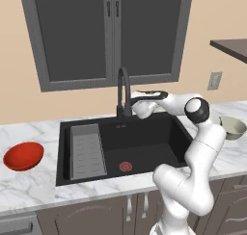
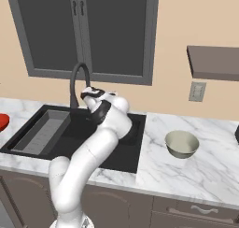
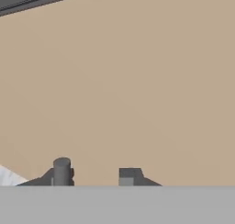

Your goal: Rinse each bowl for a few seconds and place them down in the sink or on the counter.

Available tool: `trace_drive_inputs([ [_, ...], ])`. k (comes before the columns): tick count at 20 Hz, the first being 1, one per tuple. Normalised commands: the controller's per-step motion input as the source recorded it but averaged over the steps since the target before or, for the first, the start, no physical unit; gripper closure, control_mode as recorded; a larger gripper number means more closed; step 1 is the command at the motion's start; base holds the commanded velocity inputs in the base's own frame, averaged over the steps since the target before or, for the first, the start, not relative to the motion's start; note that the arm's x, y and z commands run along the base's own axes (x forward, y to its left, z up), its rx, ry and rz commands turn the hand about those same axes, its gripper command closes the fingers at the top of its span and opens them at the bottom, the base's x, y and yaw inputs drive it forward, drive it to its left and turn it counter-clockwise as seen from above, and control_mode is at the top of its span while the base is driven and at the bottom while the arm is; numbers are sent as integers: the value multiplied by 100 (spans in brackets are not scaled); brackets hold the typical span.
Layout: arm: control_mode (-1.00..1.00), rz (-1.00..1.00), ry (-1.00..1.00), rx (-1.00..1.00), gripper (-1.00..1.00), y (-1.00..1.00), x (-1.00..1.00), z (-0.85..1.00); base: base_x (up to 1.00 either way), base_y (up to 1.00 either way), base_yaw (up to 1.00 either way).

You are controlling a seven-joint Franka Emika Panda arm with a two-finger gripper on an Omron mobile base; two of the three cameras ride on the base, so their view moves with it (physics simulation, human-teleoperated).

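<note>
Red bowl point(image 1: 23, 156) whole in left view; right view clips it.

The arm point(image 1: 193, 181) consists of smooth, rounded white segments with a glossy finish; its joints are mostly white (one round dark cap has a pale centre). The hand carries black trim.

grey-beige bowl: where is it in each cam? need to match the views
Left base view: grey-beige bowl at the right edge, on the counter, behind the arm.
Right base view: right of centre, on the counter right of the sink.
Hand view: not in it.
Shared landmark: the black arched tap.
</note>
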Motion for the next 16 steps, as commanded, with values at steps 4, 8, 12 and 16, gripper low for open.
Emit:
trace_drive_inputs([
  [4, -100, 0, 7, 0, 100, -56, 14, -52, 0, 0, 0],
  [8, -100, 0, 8, 0, 100, -64, 9, -54, 0, 0, 0],
  [12, -100, 0, 8, 0, 100, -70, 5, -56, 0, 0, 0],
  [16, -100, 0, 8, 0, 100, -74, 0, -57, 0, 0, 0],
])
